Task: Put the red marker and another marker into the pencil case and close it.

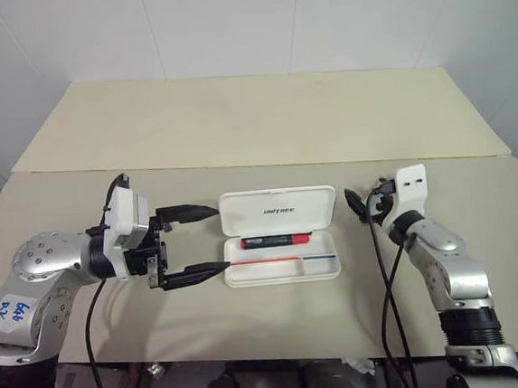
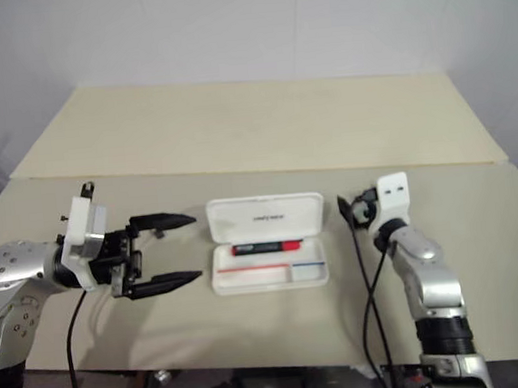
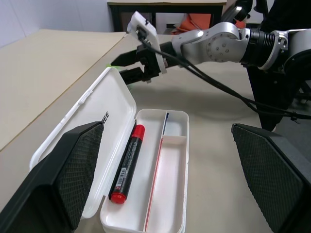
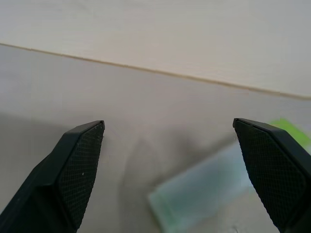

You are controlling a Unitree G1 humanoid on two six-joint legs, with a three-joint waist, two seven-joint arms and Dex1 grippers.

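Near the middle of the pale beige worktop (image 1: 234, 114), a little back from its front edge, the white hard-shell rectangular pencil case (image 1: 283, 269) lies open, its hinged lid with black lettering propped toward the far edge. Inside, in the compartment next to the hinge, the short red marker with black sections (image 1: 277, 241) is already laid, its long axis running parallel to the worktop's front edge.

The second marker, pale whitish-green with a bright green end (image 4: 214, 187), is seen in the right wrist view, lying on the worktop just ahead of the right gripper (image 4: 170, 145) and between the lines of its two black fingers. Its long axis runs slantwise across the gap rather than straight across it. The right gripper's jaws are spread wide, with nothing between them yet. The right arm is judged the nearer one for this pick.

The left gripper (image 1: 195, 243) is held beside the case's left end, pointing toward it, fingers wide apart and empty.

The coming move is judged to turn on the slant of the green marker against the right gripper's closing line.
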